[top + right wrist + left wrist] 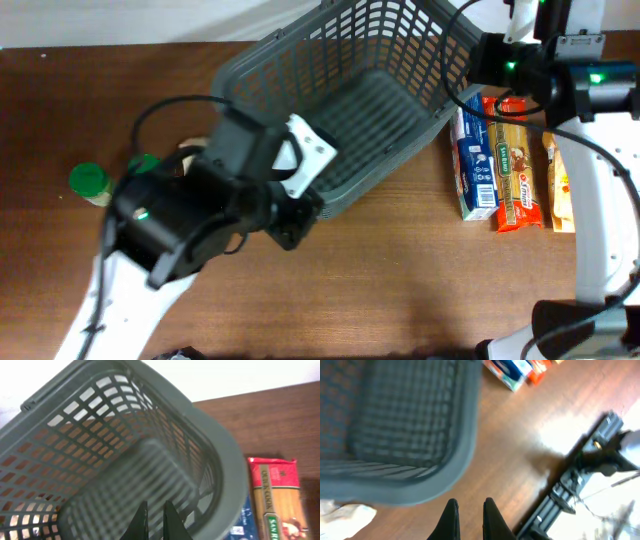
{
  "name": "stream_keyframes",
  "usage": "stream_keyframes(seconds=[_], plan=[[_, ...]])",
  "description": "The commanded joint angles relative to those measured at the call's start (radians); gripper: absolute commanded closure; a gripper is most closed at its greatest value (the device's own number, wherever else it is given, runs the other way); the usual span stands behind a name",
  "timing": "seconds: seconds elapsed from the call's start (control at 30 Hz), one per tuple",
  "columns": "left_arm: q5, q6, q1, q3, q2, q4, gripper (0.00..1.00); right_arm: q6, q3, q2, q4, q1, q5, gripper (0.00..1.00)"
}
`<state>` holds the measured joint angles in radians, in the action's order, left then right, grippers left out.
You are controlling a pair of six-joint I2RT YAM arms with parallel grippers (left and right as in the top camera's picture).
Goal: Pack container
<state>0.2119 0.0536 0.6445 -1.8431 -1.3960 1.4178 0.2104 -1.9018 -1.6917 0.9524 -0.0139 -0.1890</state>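
wood table [400, 285] carries the container [380, 30] at its far middle. my left claw [470, 502] hangs parted and empty outside the rim; my right claw [155, 505] over the inside, gap too slim to call. swing low and i shove it into the pasta packet [520, 160].

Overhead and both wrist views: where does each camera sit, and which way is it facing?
Overhead: above the table, looking straight down at the basket; left arm and right arm show.
Left wrist: outside the basket, angled down at its rim; left pincer shows.
Right wrist: looking into the basket; right pincer shows.
Shared: both wrist views catch the basket and the blue box.
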Motion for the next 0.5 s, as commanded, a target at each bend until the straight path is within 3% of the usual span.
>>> stream_keyframes(seconds=[0.0,0.47], plan=[[0.054,0.079,0.072,-0.013,-0.063,0.020,0.98,0.008,-0.017,-0.032,-0.004,-0.006,-0.051,0.96],[0.050,0.166,0.115,-0.008,-0.274,0.006,0.98,0.004,-0.017,-0.084,0.071,-0.006,-0.077,0.96]])
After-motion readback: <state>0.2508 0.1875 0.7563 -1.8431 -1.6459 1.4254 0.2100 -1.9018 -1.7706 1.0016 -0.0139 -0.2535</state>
